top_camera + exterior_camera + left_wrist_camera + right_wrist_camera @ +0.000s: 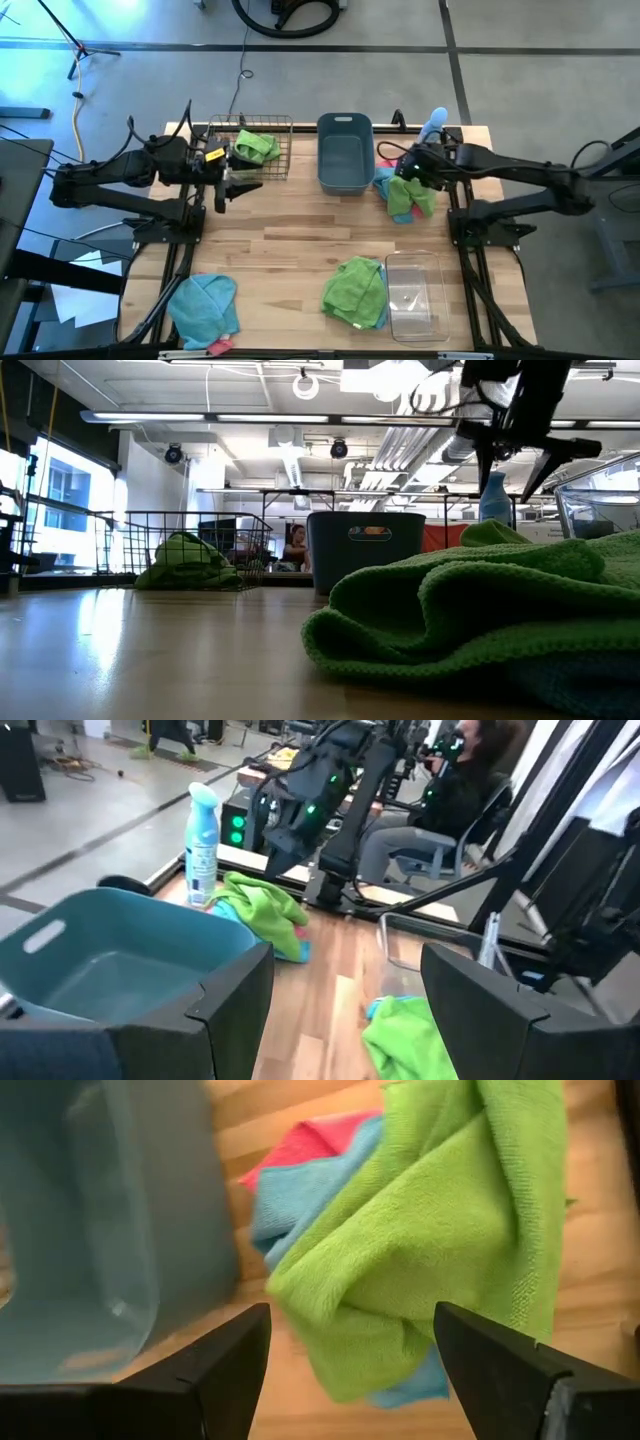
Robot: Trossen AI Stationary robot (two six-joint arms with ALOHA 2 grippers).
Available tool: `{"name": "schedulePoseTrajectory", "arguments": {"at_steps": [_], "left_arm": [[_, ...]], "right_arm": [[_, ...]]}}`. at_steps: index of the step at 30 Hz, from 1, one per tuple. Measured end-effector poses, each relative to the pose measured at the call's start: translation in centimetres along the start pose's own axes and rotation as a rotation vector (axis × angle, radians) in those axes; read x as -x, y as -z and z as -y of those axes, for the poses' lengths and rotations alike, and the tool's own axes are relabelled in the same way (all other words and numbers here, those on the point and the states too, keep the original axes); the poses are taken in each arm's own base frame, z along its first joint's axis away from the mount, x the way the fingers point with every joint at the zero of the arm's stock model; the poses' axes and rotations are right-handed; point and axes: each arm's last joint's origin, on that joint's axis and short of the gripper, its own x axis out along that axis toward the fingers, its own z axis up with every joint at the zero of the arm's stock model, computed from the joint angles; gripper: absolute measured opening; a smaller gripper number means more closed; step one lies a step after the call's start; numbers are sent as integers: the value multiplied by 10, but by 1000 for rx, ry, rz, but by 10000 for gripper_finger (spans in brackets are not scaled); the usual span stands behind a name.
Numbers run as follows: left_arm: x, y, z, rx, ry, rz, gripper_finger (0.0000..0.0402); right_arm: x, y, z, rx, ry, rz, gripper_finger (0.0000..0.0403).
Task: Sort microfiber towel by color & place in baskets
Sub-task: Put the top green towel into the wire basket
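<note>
My right gripper (404,172) is open and hovers above a heap of towels (408,196) to the right of the grey-blue tub (345,152). In the right wrist view its fingers stand on either side of the heap's lime green towel (440,1250), with light blue (300,1195) and pink (310,1140) cloth beneath it. The low view shows this gripper (517,465) raised off the table. My left gripper (225,185) is open and empty, just in front of the dark wire basket (262,128), which holds a green towel (255,147).
A second green towel (357,290) lies beside the clear bin (415,292) near the front edge. A light blue towel (205,305) with pink under it lies at the front left. A pale blue spray bottle (432,124) stands behind the right gripper. A person sits beyond the table (455,790).
</note>
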Motion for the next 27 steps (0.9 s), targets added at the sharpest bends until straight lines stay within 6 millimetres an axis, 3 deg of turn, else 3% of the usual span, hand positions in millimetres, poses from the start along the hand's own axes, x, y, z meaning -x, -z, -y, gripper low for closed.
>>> {"name": "schedulePoseTrajectory", "arguments": {"at_steps": [7, 19, 23, 27], "left_arm": [[0, 2, -3, -39, -40, -24, 241], [0, 4, -4, -79, -53, -41, 241], [0, 4, -4, -77, -56, -41, 241], [0, 4, -4, -70, -56, -40, 241]], "right_arm": [[-24, -6, -11, -67, 86, -45, 277], [-43, -13, -16, -158, 167, -3, 274], [-51, -12, -17, -171, 203, -5, 253], [-54, -11, -18, -170, 219, -17, 204]]}}
